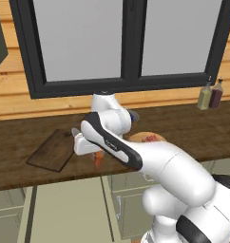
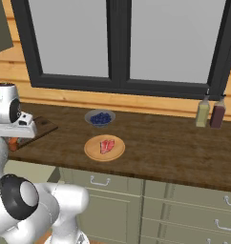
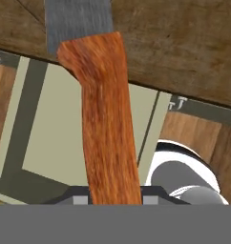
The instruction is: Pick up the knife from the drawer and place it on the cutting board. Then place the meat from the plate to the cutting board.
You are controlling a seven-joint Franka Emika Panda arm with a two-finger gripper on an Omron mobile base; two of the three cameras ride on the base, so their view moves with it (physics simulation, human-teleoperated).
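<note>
Fingers (image 3: 112, 196) around knife (image 3: 105, 128) handle

- Knife (image 3: 108, 119): orange-red handle with darker wood-like streaks, plain grey blade.
- Cutting board (image 1: 52, 151): dark brown, faint wood grain.
- Counter (image 2: 174, 147) under the cutting board: deep brown, streaked planks.
- Plate (image 2: 104, 148), right of the cutting board: tan-orange, wooden look.
- Meat (image 2: 107, 146) on the plate: red-pink with a paler whitish edge.
- Bowl (image 2: 99, 117) behind the plate: grey, heaped with dark blue berries.
- Drawer (image 3: 84, 143) below the cutting board: pale olive-green inside and out.
- Bottles (image 2: 210, 112) far right of the cutting board: one yellowish-olive, one dark maroon.
- Window frame (image 2: 118, 47) above the cutting board: black around flat grey panes.
- Wall (image 1: 12, 102): light honey-coloured planks.
- Gripper (image 1: 95, 153): white housing, dark trim.
</note>
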